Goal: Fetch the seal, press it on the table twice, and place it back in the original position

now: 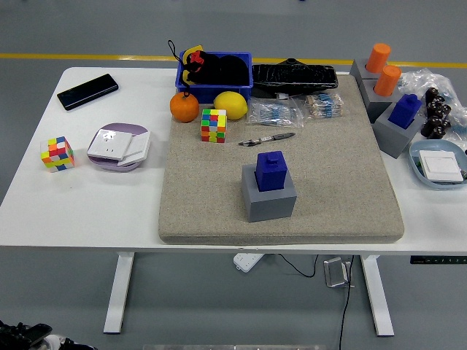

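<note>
A blue seal [271, 171] stands upright in a grey block holder [269, 197] near the front middle of the beige felt mat [336, 189]. A second blue seal [405, 111] sits in another grey holder [394, 135] at the mat's right edge. Two orange seals [378, 57] [387, 80] stand in grey holders at the far right. Only part of one of my hands shows in the head view.
Behind the seal lie a pen [266, 139], a colour cube [213, 125], an orange [184, 107], a lemon [230, 105], a blue bin [214, 73] and bagged items [276, 113]. On the left are a phone [87, 91], a second cube [58, 153] and a plate [118, 146]. A blue dish [438, 165] sits right.
</note>
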Robot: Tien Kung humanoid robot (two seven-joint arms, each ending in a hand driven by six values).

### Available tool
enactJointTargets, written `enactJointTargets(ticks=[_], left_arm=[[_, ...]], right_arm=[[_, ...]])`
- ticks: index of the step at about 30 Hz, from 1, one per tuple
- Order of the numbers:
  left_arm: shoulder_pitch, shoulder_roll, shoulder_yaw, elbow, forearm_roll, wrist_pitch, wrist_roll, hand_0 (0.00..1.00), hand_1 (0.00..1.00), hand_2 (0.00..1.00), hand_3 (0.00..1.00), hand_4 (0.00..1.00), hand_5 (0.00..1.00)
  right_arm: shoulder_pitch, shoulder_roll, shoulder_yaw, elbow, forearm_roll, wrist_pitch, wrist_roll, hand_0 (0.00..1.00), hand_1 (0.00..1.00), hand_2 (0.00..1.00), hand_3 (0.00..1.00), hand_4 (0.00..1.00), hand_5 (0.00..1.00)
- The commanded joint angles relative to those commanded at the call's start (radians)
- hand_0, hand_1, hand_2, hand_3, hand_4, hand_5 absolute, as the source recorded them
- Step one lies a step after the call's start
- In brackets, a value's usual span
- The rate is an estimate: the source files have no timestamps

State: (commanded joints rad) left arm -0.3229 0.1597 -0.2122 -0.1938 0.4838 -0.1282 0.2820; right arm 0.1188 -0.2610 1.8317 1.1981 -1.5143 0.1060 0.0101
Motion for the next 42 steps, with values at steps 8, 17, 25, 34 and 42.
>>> enactJointTargets(ticks=[8,17,25,34,42], left_arm=[[-0.002,0.003,-0.003,-0.001,0.005,-0.001,0.000,0.719,0.690,0.680,0.747,0.673,0.268],[-0.001,0.002,-0.006,-0.001,0.013,-0.003,0.004,0.719,0.690,0.679,0.747,0.673,0.268],[-0.009,0.006,-0.005,-0.003,0.014,-0.003,0.001,0.719,0.690,0.680,0.747,0.673,0.268],[-0.005,0.004,-0.008,-0.003,0.019,-0.004,0.002,0.719,0.691,0.681,0.746,0.673,0.268],[-0.003,0.003,-0.003,-0.002,0.010,-0.003,0.001,0.720,0.690,0.680,0.746,0.673,0.268]], right_arm=[[0.001,-0.001,-0.002,-0.001,0.000,0.000,0.000,0.837,0.804,0.795,0.764,0.879,0.225],[0.009,0.003,-0.006,-0.002,-0.003,0.000,0.001,0.838,0.803,0.795,0.764,0.877,0.227],[0.012,-0.001,-0.016,-0.005,-0.003,0.003,-0.002,0.836,0.802,0.792,0.763,0.877,0.227],[0.011,0.000,-0.013,-0.004,-0.005,0.003,-0.001,0.835,0.801,0.792,0.763,0.875,0.228],[0.011,0.007,-0.011,-0.003,-0.008,0.004,-0.002,0.835,0.799,0.790,0.759,0.874,0.228]])
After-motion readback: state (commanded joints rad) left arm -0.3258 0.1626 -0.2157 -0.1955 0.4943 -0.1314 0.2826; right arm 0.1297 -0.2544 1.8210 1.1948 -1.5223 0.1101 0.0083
